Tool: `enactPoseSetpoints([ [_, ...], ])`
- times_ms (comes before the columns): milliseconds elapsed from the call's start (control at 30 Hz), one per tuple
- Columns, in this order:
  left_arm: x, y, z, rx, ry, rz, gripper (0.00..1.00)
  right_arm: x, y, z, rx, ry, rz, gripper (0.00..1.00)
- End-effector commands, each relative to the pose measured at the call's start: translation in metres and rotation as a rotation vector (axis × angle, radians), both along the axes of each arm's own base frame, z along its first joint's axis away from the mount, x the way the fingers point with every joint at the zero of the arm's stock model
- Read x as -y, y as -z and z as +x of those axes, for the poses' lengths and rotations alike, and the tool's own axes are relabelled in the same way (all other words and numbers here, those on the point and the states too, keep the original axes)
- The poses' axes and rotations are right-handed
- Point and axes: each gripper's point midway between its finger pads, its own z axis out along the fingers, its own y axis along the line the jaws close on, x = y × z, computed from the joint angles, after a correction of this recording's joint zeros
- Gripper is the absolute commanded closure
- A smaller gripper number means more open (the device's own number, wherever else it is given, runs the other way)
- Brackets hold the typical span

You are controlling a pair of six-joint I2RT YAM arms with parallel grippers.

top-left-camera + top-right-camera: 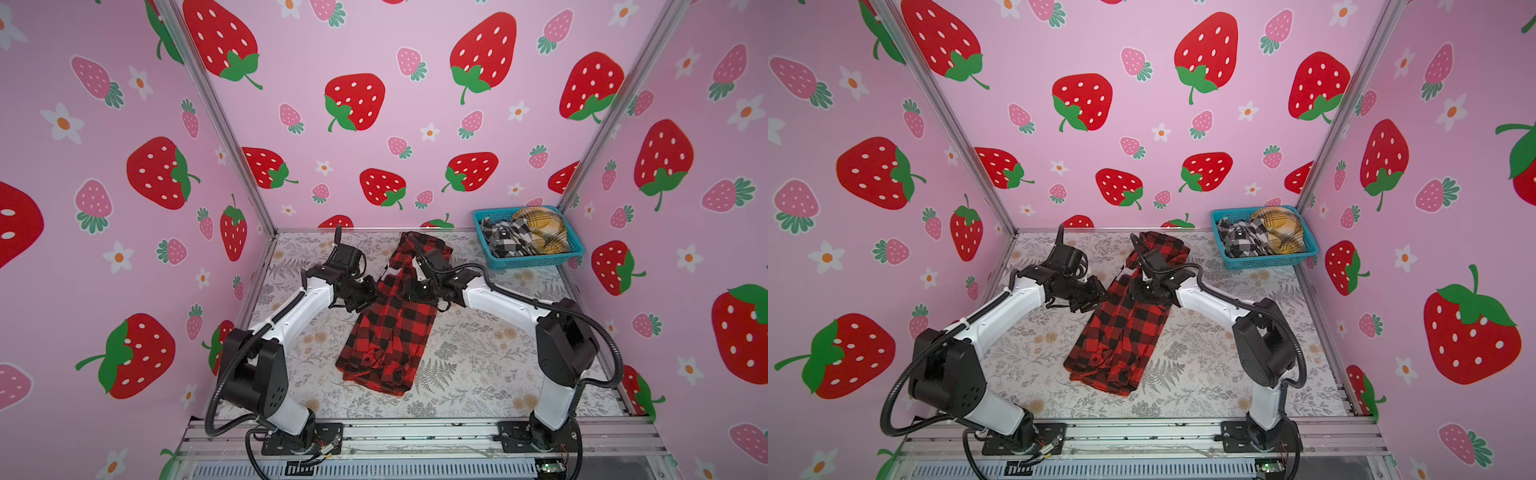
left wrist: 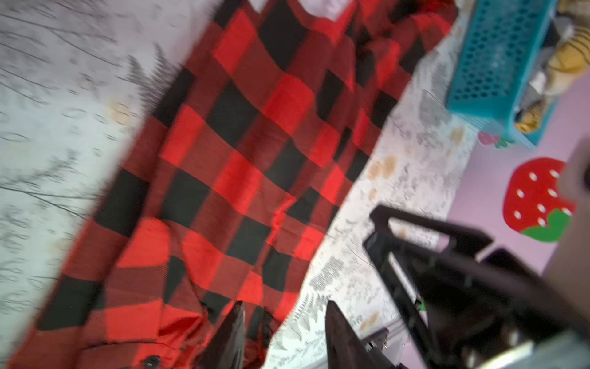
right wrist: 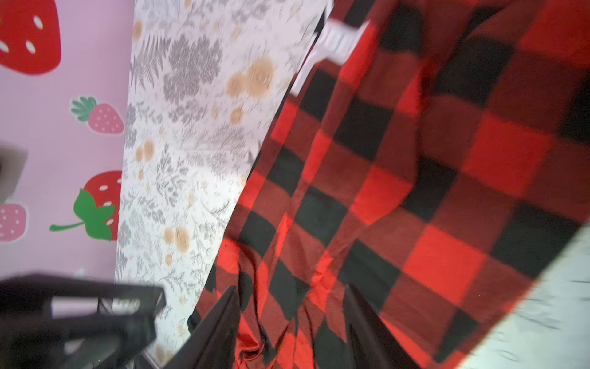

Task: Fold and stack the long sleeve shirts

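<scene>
Your red shirt (image 1: 386, 332) lies about the middle of the bench (image 1: 478, 374). In both top views it is a long narrow strip running from the back wall toward the arms' bases, and its near end is wider and rumpled. A white patch (image 3: 338, 38) shows on the cloth toward the far end, too blurred to read.

Your left pincer (image 2: 285, 303) sits at the shirt's left edge, about halfway along the strip. In the left wrist view its jaws stand moderately apart and grip nothing. Through the gap you see the shirt's edge and bare bench.

Your right pincer (image 3: 290, 287) reaches in from the right over the strip's far half. Its jaws stand wider apart, and the red check cloth spreads beyond the gap, with no cloth caught between them. A small bunched fold lies just beside one finger, though you cannot tell whether it touches. In the top views the two pincers face each other across the strip, near but apart.

The basket (image 1: 536, 262) stands in the bench's far right corner, clear of the red shirt. Inside it, the check shirt (image 1: 505, 239) is crumpled on the left and the yellow shirt (image 1: 540, 232) is heaped on the right. The two touch, and the yellow one rises above the rim.
</scene>
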Motion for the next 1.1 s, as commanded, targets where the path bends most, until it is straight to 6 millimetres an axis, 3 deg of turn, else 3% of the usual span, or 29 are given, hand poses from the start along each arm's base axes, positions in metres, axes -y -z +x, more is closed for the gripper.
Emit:
enactPoseSetpoints([
  [0,-0.013,0.047,-0.019,-0.156,0.007,0.057,0.59,-0.016,0.021,0.001,-0.084,0.034,0.035,0.45],
  [167,-0.021,0.076,-0.038,-0.231,-0.016,0.05,0.64,-0.02,0.049,-0.01,-0.14,0.04,-0.016,0.48],
  [267,-0.025,0.089,-0.054,-0.266,-0.019,0.055,0.67,-0.016,0.066,-0.018,-0.164,0.033,-0.056,0.54],
  [433,-0.023,0.111,-0.083,-0.35,0.01,0.044,0.68,0.014,0.087,-0.02,-0.172,0.06,-0.175,0.56],
  [600,0.01,0.12,-0.107,-0.374,0.104,0.042,0.69,0.055,0.089,-0.009,-0.151,0.113,-0.247,0.56],
  [700,0.046,0.113,-0.114,-0.358,0.197,0.036,0.68,0.078,0.075,0.004,-0.103,0.117,-0.283,0.55],
  [800,0.071,0.092,-0.112,-0.31,0.255,0.019,0.63,0.088,0.041,0.014,-0.012,0.074,-0.274,0.51],
  [933,0.058,0.033,-0.095,-0.145,0.241,0.049,0.45,0.104,0.002,0.001,0.065,0.03,-0.287,0.43],
  [1033,0.032,0.007,-0.1,-0.085,0.219,0.079,0.34,0.125,0.001,-0.027,0.038,0.043,-0.269,0.29],
  [1067,0.023,0.006,-0.106,-0.089,0.215,0.08,0.32,0.13,0.003,-0.04,0.019,0.043,-0.242,0.3],
])
